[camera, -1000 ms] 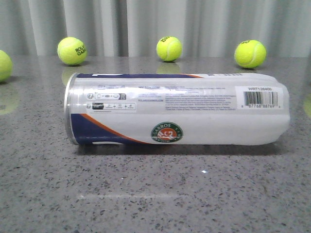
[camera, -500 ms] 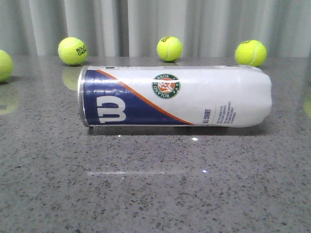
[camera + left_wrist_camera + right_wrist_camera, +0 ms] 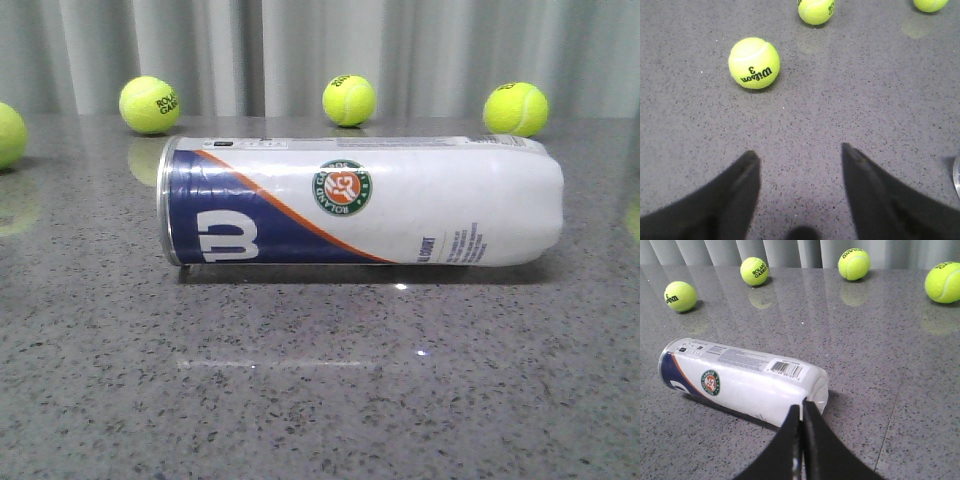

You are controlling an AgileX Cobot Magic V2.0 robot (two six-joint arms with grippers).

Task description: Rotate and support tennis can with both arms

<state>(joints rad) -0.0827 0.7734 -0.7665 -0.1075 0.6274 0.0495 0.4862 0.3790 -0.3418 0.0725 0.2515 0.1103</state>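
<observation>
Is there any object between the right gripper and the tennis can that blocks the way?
Nothing visible does. The right gripper, jaws shut, is held up and back from the end of the tennis can; the tennis balls lie beyond the can.

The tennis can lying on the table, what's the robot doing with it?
The tennis can lies on its side on the grey table, silver rim toward the robot's left. The right gripper, fingers shut together, points toward the can's other end without touching it. The left gripper is open over bare table, with a tennis ball in front of it, holding nothing. Nothing grips the can.
</observation>
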